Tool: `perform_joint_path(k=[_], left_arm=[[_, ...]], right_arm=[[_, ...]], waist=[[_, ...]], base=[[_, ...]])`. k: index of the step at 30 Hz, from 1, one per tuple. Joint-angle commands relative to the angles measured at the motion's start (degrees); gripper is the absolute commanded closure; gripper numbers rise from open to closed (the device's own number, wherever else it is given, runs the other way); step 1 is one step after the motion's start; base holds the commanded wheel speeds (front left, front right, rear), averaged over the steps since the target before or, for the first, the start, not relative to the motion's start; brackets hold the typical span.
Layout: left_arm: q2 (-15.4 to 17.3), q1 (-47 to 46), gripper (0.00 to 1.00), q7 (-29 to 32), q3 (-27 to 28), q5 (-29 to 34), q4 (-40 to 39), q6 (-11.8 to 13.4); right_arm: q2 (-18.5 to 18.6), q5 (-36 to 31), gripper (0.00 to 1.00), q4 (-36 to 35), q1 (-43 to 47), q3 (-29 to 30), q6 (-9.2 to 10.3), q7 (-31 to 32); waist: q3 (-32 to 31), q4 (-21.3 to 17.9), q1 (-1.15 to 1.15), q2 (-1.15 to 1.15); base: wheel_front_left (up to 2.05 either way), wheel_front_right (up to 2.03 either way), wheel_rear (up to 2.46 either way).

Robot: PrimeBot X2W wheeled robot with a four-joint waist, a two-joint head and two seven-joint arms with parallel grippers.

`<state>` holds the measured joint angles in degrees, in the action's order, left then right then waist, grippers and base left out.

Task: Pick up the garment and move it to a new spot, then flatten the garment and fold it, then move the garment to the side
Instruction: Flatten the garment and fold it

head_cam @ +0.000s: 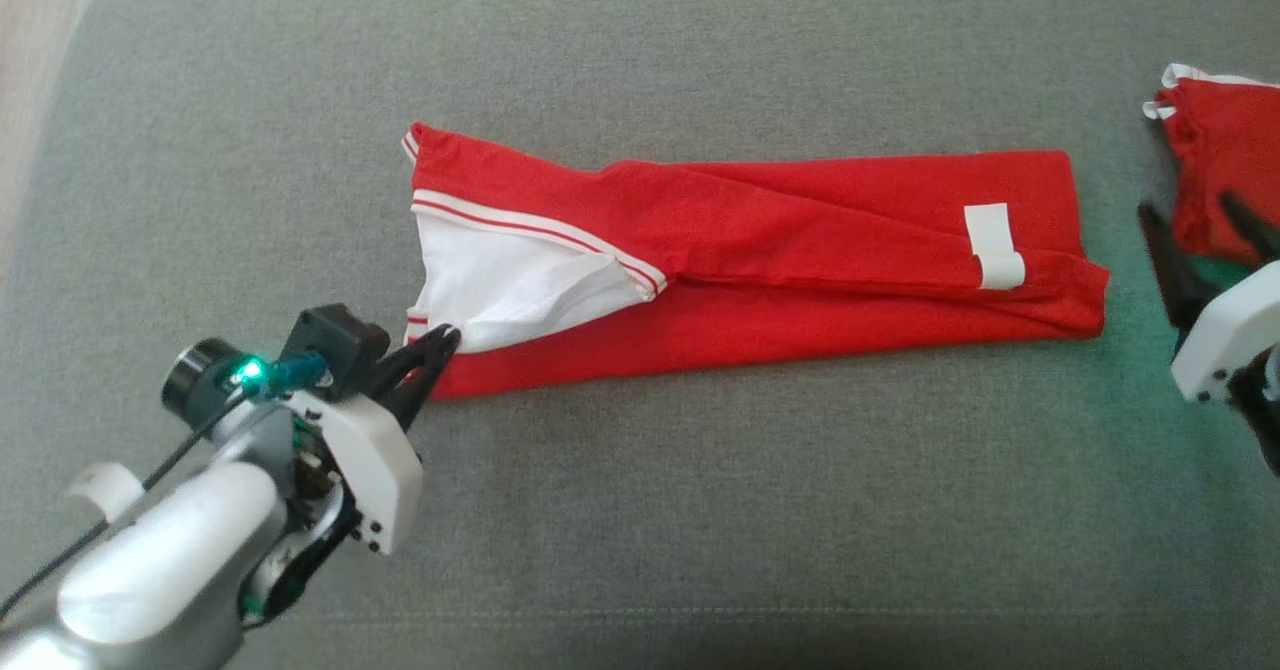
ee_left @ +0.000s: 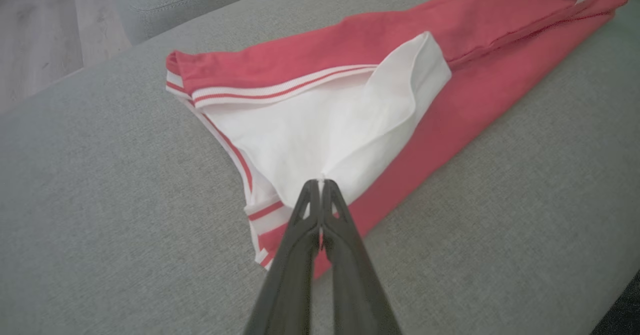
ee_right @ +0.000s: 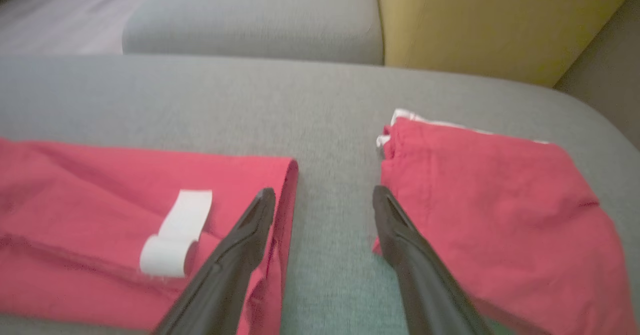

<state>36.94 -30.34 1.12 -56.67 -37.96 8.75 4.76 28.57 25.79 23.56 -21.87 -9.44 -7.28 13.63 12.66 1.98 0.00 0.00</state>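
The left claw (ee_left: 320, 185), its slim dark fingers pressed together, pinches the soft white inner panel of the garment (head_cam: 800, 240). This is red knit, folded into a long strip across the grey woven cushion (head_cam: 700, 500). The right claw (ee_right: 322, 192) stands spread empty at its far end, beside another rumpled red cloth (ee_right: 490, 200).

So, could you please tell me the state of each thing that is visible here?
red garment, folded into a long strip, lying on the grey cushion.
white patch, lower end curled.
second red garment, compact pile, lying apart.
left end effector, shut on the red garment at its white panel.
right end effector, open, holding nothing.
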Motion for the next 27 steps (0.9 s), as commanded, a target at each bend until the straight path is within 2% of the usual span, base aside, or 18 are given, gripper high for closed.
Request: perform_joint_path(k=[1, 4, 5, 6, 7, 13, 16, 18, 20, 22, 24, 27], left_arm=[[0.8, -0.5, 1.0, -1.2, 2.9, -0.8, -0.7, 0.8], [-0.1, 0.1, 1.0, -2.4, 3.3, -1.1, -0.2, 1.6], [-0.7, 0.4, 0.67, -3.2, 3.7, -1.4, 0.2, 2.2], [-1.3, 0.6, 0.08, -4.2, 4.0, -1.4, 0.5, 2.9], [-1.9, 0.9, 0.0, -5.2, 4.4, -1.5, 0.9, 3.6], [-6.6, 1.7, 0.0, -14.3, 10.6, -2.4, 4.1, 9.8], [-10.2, 2.6, 0.0, -16.0, 17.4, -2.7, 3.3, 12.8], [-13.2, 4.0, 0.0, -16.1, 24.4, 0.4, -0.6, 13.7], [-16.8, 7.1, 0.0, -16.1, 30.6, 3.8, -4.1, 13.8], [-20.7, 10.5, 0.0, -16.1, 35.8, 6.6, -6.7, 12.8], [-23.7, 13.2, 0.0, -16.1, 38.9, 9.3, -7.6, 10.5], [-26.0, 15.1, 0.0, -16.1, 40.9, 13.2, -7.0, 6.8]], right_arm=[[-0.7, -0.3, 0.0, -2.9, 0.5, 1.9, -0.21, -2.9], [-2.2, -1.0, 0.0, -4.2, 1.1, 3.7, -0.21, -5.5], [-3.0, -1.5, 0.0, -4.9, 1.3, 4.5, -0.21, -6.9], [-3.9, -2.1, 0.0, -5.5, 1.6, 5.3, -0.21, -8.2], [-4.8, -2.7, 0.0, -6.2, 1.8, 6.0, -0.21, -9.5], [-11.5, -6.4, 0.0, -9.3, 3.4, 10.4, -0.21, -15.7], [-14.4, -8.2, 0.0, -10.6, 4.9, 11.5, -0.21, -16.9], [-16.2, -8.8, 0.0, -11.1, 5.9, 12.4, -0.21, -17.5], [-17.9, -9.5, 0.0, -11.1, 6.7, 13.3, -0.21, -17.9], [-19.3, -10.3, 0.0, -10.8, 7.3, 13.8, -0.21, -18.0], [-20.2, -11.1, 0.0, -10.4, 7.5, 14.2, -0.21, -18.0], [-21.3, -11.8, 0.0, -9.6, 7.0, 15.3, -0.21, -17.6]], waist=[[-0.3, -0.1, 0.0, 0.0], [-0.4, -0.1, 0.0, 0.0], [-0.5, -0.2, 0.0, 0.0], [-0.5, -0.2, 0.0, 0.0], [-0.6, -0.3, 0.0, 0.0], [-1.4, -0.2, 0.0, 0.0], [-1.7, 0.2, 0.0, 0.0], [-1.7, 0.4, 0.0, 0.0], [-1.6, 0.5, 0.0, 0.0], [-1.4, 0.6, 0.0, 0.0], [-1.1, 0.9, 0.0, 0.0], [-0.4, 1.3, 0.0, 0.0]], base=[[0.0, 0.0, 0.0], [0.0, 0.0, 0.0], [0.0, 0.0, 0.0], [0.0, 0.0, 0.0], [0.0, 0.0, 0.0], [0.0, 0.0, 0.0], [0.0, 0.0, 0.0], [0.0, 0.0, 0.0], [0.0, 0.0, 0.0], [0.0, 0.0, 0.0], [0.0, 0.0, 0.0], [0.0, 0.0, 0.0]])
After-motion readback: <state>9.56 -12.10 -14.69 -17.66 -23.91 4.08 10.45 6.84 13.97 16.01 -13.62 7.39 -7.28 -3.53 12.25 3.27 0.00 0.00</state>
